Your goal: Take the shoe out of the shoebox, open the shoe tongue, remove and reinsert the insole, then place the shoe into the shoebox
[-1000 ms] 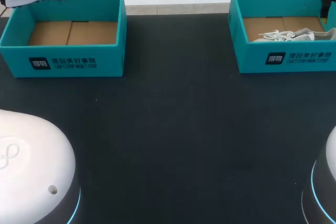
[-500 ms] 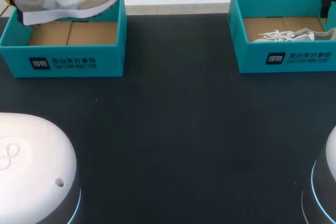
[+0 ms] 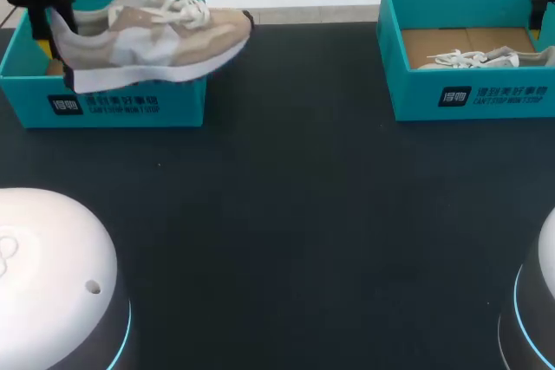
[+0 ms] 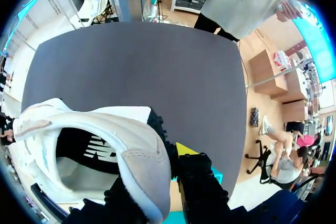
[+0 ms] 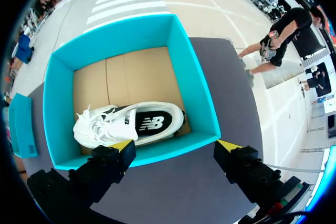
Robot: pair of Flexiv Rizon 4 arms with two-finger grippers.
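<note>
A beige and white sneaker (image 3: 147,36) hangs level over the front wall of the left teal shoebox (image 3: 104,103), toe pointing right. My left gripper (image 3: 50,19) is shut on its heel. In the left wrist view the heel collar (image 4: 142,169) sits pinched between the fingers of that gripper (image 4: 157,187), and the dark insole (image 4: 89,148) shows inside the shoe. A white shoe (image 5: 128,124) lies in the right teal shoebox (image 5: 191,77). My right gripper (image 5: 176,146) hovers open above that box's near wall, holding nothing.
The right shoebox (image 3: 468,97) with its white shoe (image 3: 473,60) stands at the table's back right. Between the two boxes and toward me lies bare dark tabletop (image 3: 295,214). The white arm bases (image 3: 52,283) fill the near corners.
My left gripper has carried the beige sneaker toward me and to the right, from the far edge above the left box to over its front wall. The right arm has not moved.
</note>
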